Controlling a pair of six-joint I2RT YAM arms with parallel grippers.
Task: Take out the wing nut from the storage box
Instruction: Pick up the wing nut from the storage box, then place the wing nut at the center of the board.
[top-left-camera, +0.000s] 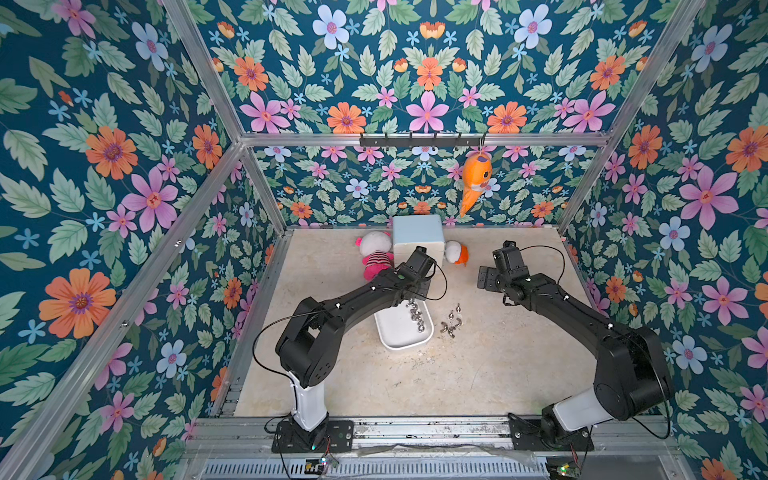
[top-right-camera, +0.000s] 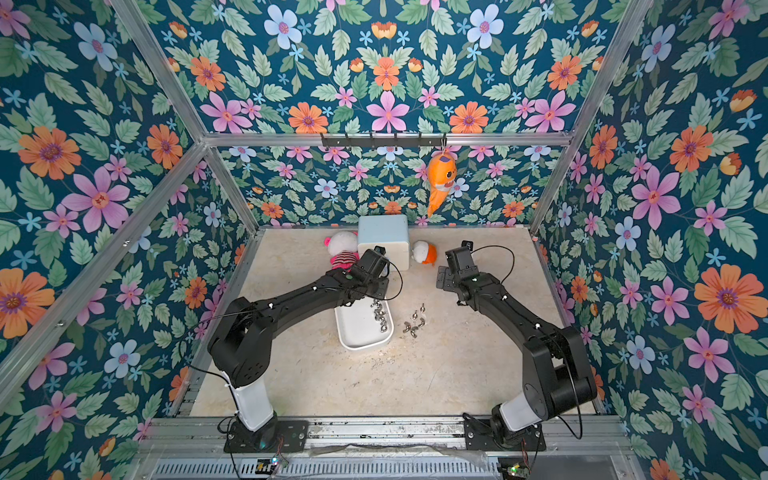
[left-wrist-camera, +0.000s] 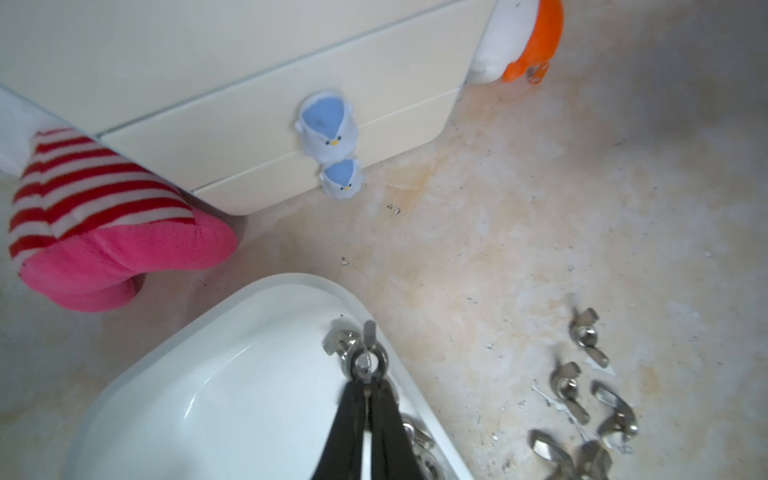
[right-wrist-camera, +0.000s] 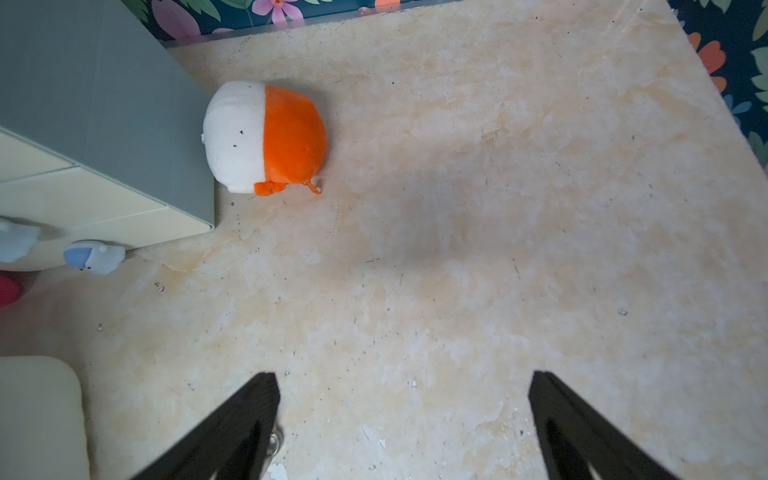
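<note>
The storage box (top-left-camera: 398, 338) (top-right-camera: 356, 337) (left-wrist-camera: 249, 299) is a shallow white tray in the middle of the table. Several silver wing nuts (top-left-camera: 415, 318) (top-right-camera: 380, 318) lie in it along its right side. In the left wrist view my left gripper (left-wrist-camera: 368, 382) is shut on one wing nut (left-wrist-camera: 360, 353) by one of its wings, just inside the tray's far right rim. Several more wing nuts (top-left-camera: 452, 321) (top-right-camera: 415, 323) (left-wrist-camera: 582, 399) lie on the table to the right of the tray. My right gripper (right-wrist-camera: 403, 377) (top-left-camera: 484, 278) hangs open over bare table, holding nothing.
A white drawer cabinet (top-left-camera: 417, 232) with penguin knobs (left-wrist-camera: 328, 124) stands at the back. A pink striped plush (top-left-camera: 374, 259) lies on its left and an orange-and-white plush (top-left-camera: 456, 252) (right-wrist-camera: 266, 137) on its right. An orange plush (top-left-camera: 476, 178) hangs from the wall rail.
</note>
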